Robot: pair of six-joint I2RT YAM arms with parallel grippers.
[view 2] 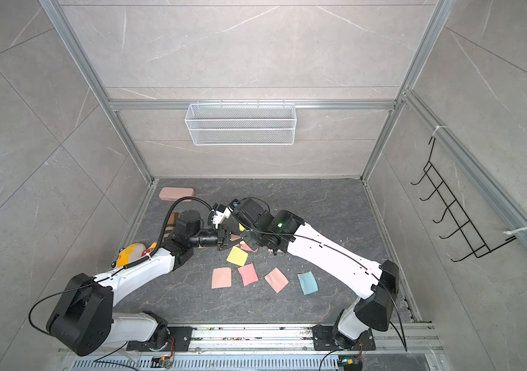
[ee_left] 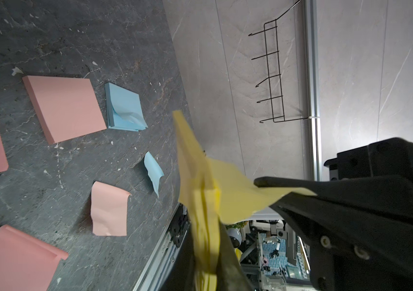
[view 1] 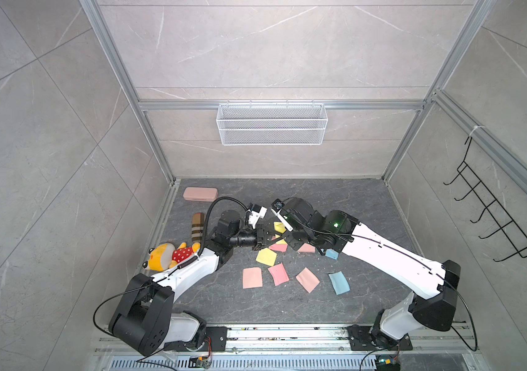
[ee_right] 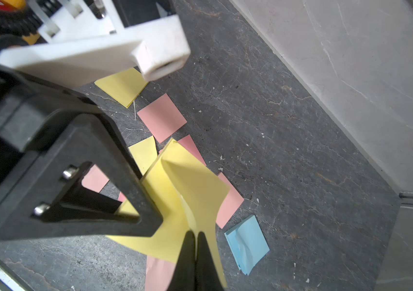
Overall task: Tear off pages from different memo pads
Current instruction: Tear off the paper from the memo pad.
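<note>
Left wrist: left end effector [ee_left: 276,195] grips yellow pad [ee_left: 235,191], right end effector [ee_right: 195,241] yellow page [ee_left: 193,161]; pink pages [ee_left: 109,209] below.

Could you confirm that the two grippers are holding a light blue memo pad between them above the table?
Not quite: it is a yellow memo pad that the left gripper and right gripper hold between them, as both wrist views show; the light blue memo pad lies on the table.
</note>
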